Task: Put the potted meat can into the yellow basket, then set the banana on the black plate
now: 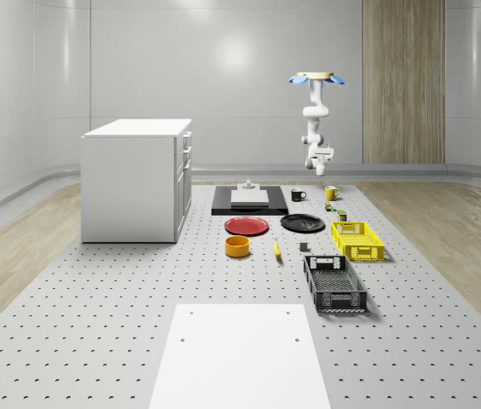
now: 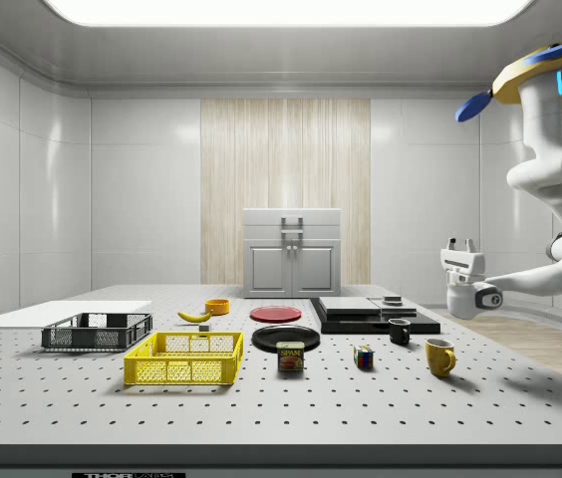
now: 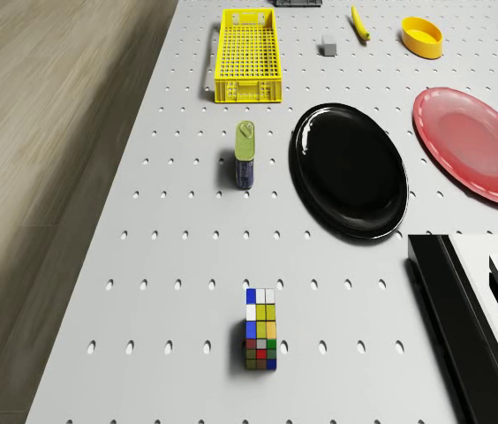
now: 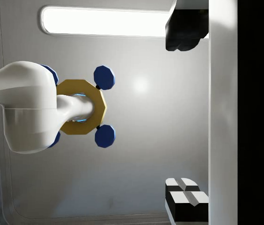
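Note:
The potted meat can (image 3: 245, 155) stands on the table between the yellow basket (image 3: 249, 53) and a Rubik's cube, beside the black plate (image 3: 348, 168). In the side view the can (image 2: 291, 357) is just right of the basket (image 2: 185, 358). The banana (image 1: 276, 248) lies past the black plate (image 1: 302, 223), near an orange bowl. The drone (image 1: 315, 78) hovers high over the table's far side, above the mugs. Its arm hangs down and the gripper (image 2: 461, 243) is turned upward, open and empty, well above the table. In the wrist view the gripper (image 4: 186, 115) faces the ceiling and the drone.
A red plate (image 1: 246, 226), an orange bowl (image 1: 237, 246), a black basket (image 1: 334, 283), a Rubik's cube (image 3: 260, 340), a yellow mug (image 2: 439, 356), a black mug (image 2: 399, 331) and a black slab (image 1: 250, 200) lie on the table. A white cabinet (image 1: 136, 179) stands at the whole-scene view's left.

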Robot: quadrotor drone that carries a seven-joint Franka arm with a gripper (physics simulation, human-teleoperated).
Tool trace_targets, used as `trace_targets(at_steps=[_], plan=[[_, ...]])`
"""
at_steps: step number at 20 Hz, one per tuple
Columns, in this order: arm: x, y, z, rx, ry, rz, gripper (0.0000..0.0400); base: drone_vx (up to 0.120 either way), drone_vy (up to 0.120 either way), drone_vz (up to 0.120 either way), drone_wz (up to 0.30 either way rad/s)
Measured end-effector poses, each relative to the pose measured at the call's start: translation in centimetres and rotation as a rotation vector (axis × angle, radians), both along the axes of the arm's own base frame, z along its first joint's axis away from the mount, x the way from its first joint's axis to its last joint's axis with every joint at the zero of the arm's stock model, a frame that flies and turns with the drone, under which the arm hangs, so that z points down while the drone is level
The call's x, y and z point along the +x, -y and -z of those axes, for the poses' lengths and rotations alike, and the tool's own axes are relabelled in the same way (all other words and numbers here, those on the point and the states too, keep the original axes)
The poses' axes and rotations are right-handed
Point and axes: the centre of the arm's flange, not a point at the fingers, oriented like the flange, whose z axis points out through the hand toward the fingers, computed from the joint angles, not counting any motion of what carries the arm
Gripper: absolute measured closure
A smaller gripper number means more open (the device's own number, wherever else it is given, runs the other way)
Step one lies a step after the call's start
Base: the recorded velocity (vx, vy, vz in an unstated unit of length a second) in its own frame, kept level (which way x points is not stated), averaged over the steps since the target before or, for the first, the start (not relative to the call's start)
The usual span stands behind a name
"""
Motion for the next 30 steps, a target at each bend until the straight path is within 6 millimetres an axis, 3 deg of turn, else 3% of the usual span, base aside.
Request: trace_targets(at_steps=[8,13,16,20,25,30], plan=[[-0.1,-1.8,0.3,-0.189,0.006,0.005,0.0000,0.120,0.120,0.000,0.000],[0.0,-4.8,1.6,-0.515,0.009,0.014,0.0000,0.120,0.040,0.000,0.000],[0.0,-7.3,4.0,-0.859,0.009,0.024,0.0000,0.120,0.000,0.000,0.000],[0.2,-9.2,10.0,-1.498,0.007,0.044,0.0000,0.120,0.000,-0.020,0.000],[0.5,-6.3,17.0,-2.287,0.002,0.069,0.0000,0.120,0.000,-0.120,0.000],[0.5,-2.5,19.4,-2.740,-0.001,0.079,0.0000,0.120,0.000,-0.120,0.000]])
